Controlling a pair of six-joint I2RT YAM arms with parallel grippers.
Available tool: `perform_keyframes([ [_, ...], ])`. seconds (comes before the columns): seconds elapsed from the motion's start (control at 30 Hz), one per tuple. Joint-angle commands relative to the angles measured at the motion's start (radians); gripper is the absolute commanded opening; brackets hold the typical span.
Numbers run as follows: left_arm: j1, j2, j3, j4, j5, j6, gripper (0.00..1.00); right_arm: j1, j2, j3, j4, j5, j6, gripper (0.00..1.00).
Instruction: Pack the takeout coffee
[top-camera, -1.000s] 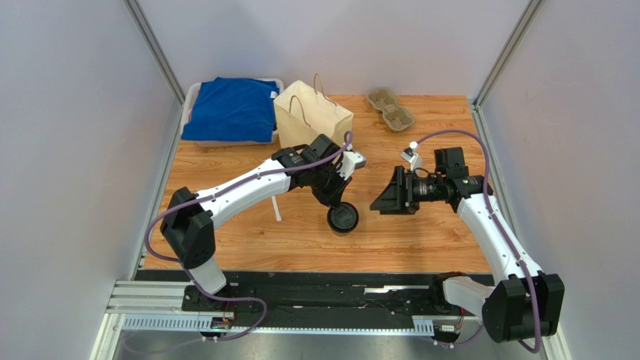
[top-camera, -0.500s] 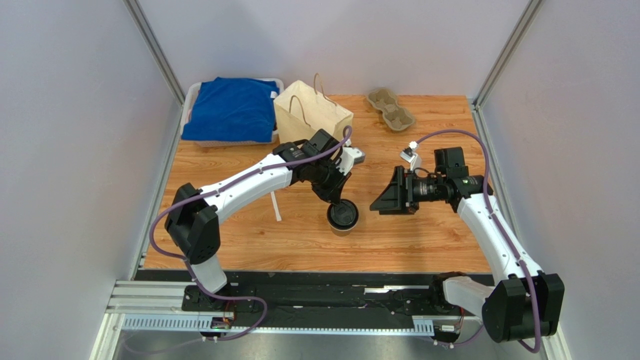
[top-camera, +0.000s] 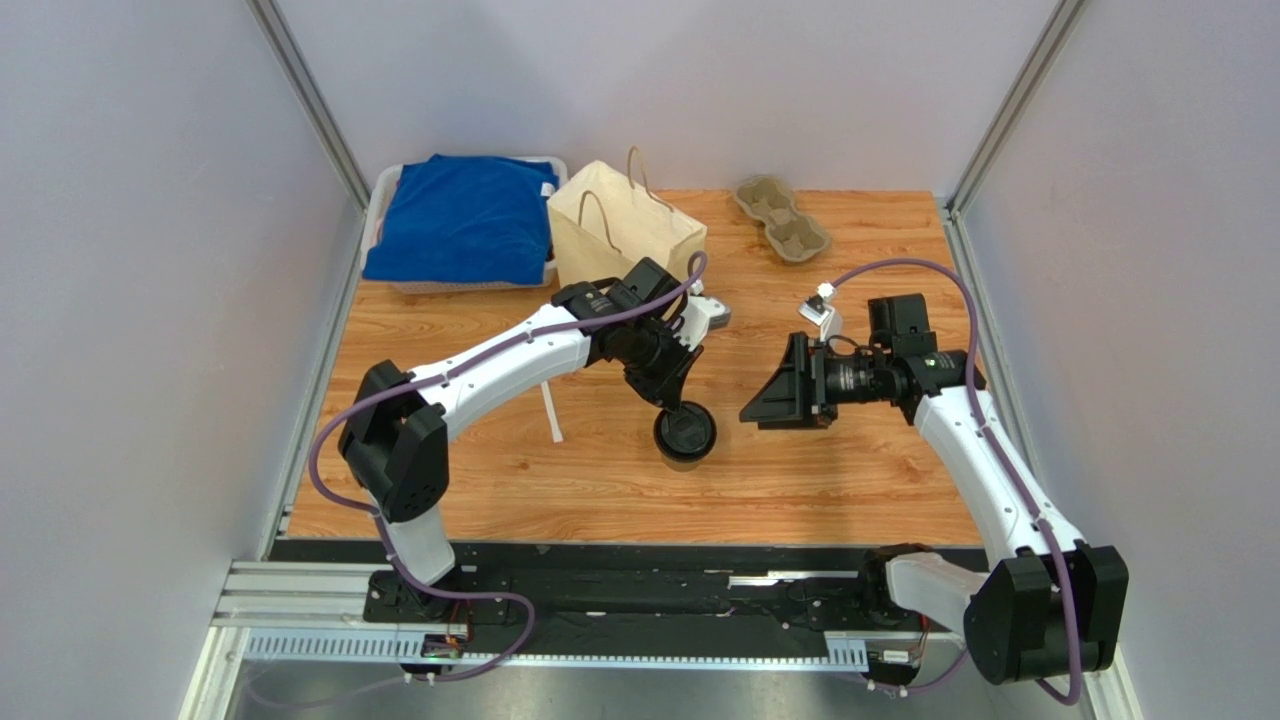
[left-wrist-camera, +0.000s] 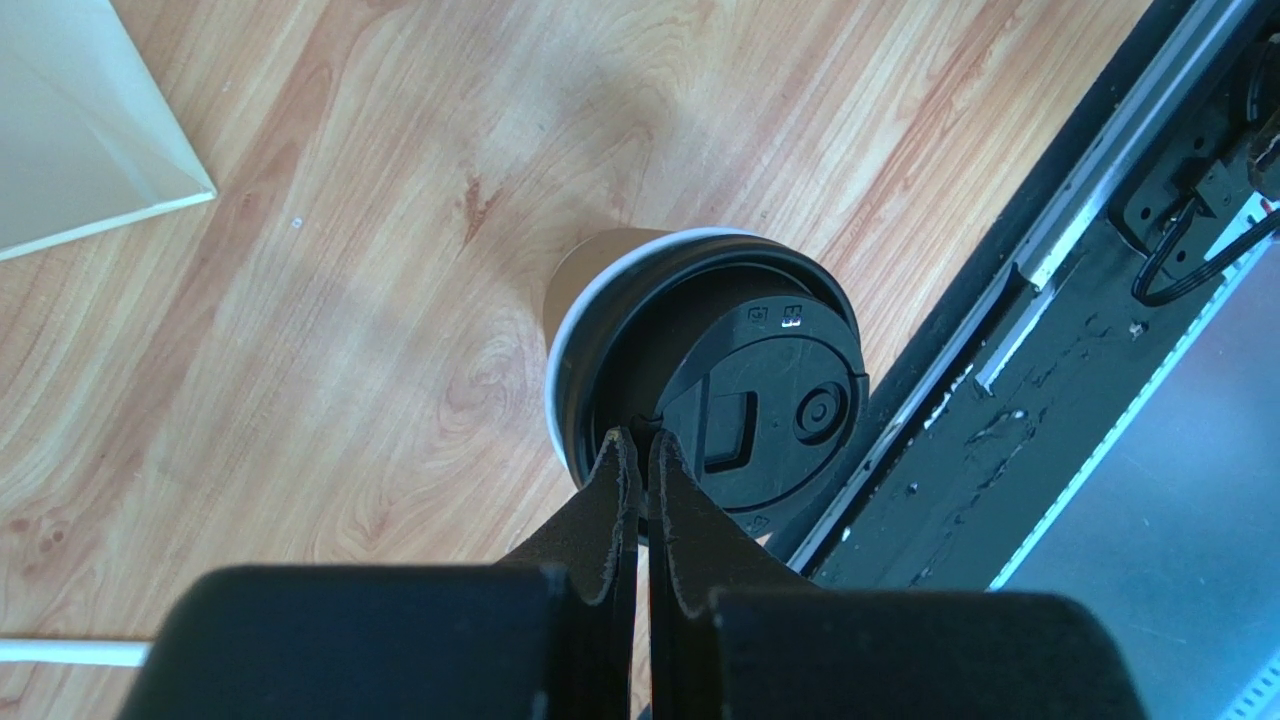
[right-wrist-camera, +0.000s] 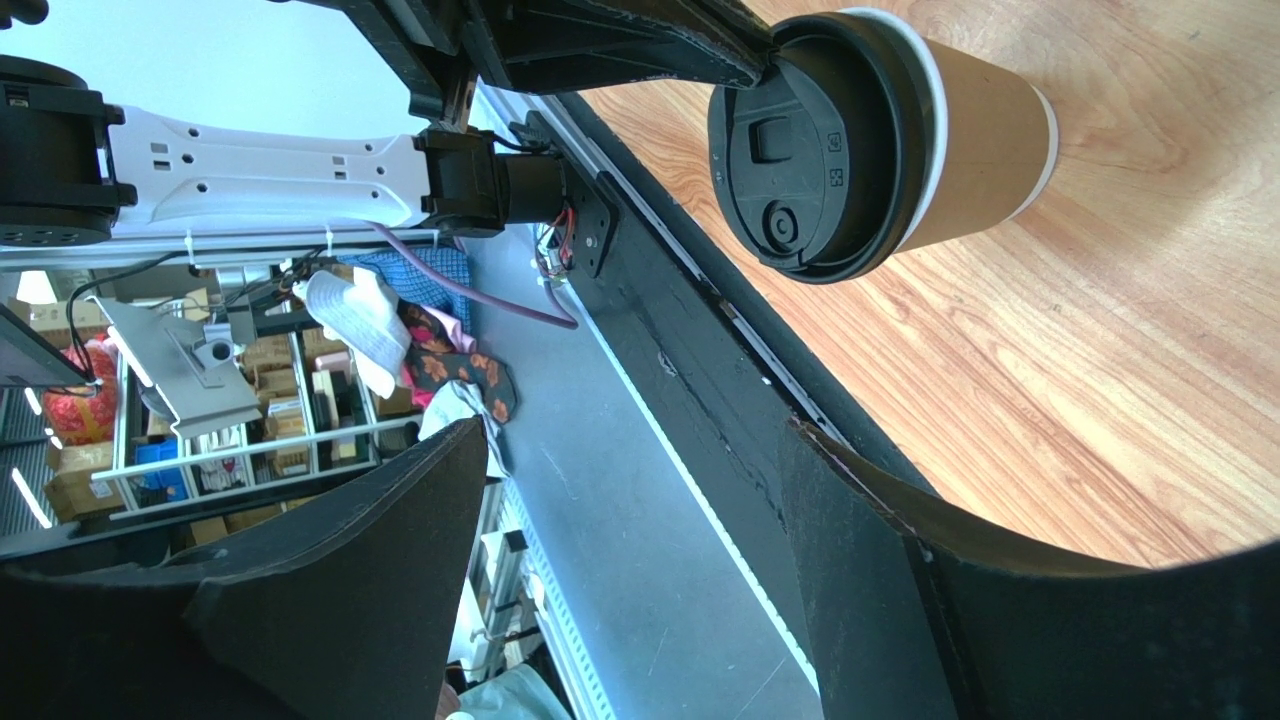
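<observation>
From above, the coffee cup (top-camera: 685, 432) stands on the wooden surface (top-camera: 842, 480), near the middle and well apart from the paper bag (top-camera: 624, 225) at the far side. Its black lid faces up, so its long axis runs vertical, mouth to the ceiling. The left claw (top-camera: 672, 399) comes down on the far edge of the lid. The right claw (top-camera: 760, 405) hangs just beside the cup, pointed at it but not touching.

The left wrist camera shows the left claw (left-wrist-camera: 640, 450) shut, its two fingers pressed flat together with nothing between them and the tips resting against the rim of the lid (left-wrist-camera: 751, 398). A little of the brown wall of the cup (left-wrist-camera: 594, 270) shows past the lid.

The right wrist camera shows the right claw (right-wrist-camera: 639, 450) spread wide and empty, the cup (right-wrist-camera: 962, 143) ahead of it and outside the fingers.

The cup seems not yet picked up; the step looks like steadying or nudging it by the lid. Next, one claw needs to close around the body below the lid, keep the cup upright, and carry it to the bag.
</observation>
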Motion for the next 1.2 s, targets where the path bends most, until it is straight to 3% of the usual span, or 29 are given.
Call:
perform_keyframes([
  [0.0,0.006,0.010,0.041,-0.009,0.032,0.006,0.00,-0.004,0.005,0.000,0.018,-0.030,-0.022,0.75],
  [0.17,0.012,0.021,0.041,-0.003,0.027,0.002,0.04,-0.005,0.007,0.001,0.017,-0.034,-0.023,0.76],
  [0.5,0.018,-0.020,0.045,-0.001,0.032,0.002,0.36,-0.005,0.002,0.004,0.012,-0.034,-0.033,0.77],
  [0.77,0.012,-0.184,0.045,-0.007,0.069,-0.009,0.49,-0.005,-0.004,0.030,-0.009,-0.025,-0.074,0.76],
  [0.93,0.010,-0.391,-0.125,0.092,0.197,-0.026,0.62,-0.004,0.005,0.044,0.006,-0.048,-0.088,0.75],
  [0.97,0.013,-0.475,-0.205,0.121,0.213,-0.039,0.67,-0.004,0.008,0.046,0.013,-0.056,-0.083,0.74],
  [1.0,0.015,-0.517,-0.250,0.153,0.230,-0.059,0.79,-0.001,0.008,0.038,0.024,-0.062,-0.074,0.73],
  [1.13,0.022,-0.674,-0.452,0.424,0.219,-0.283,0.86,0.051,0.007,-0.008,0.163,-0.059,0.039,0.66],
  [1.17,0.022,-0.703,-0.525,0.483,0.221,-0.317,0.88,0.067,0.008,-0.016,0.190,-0.056,0.055,0.61],
])
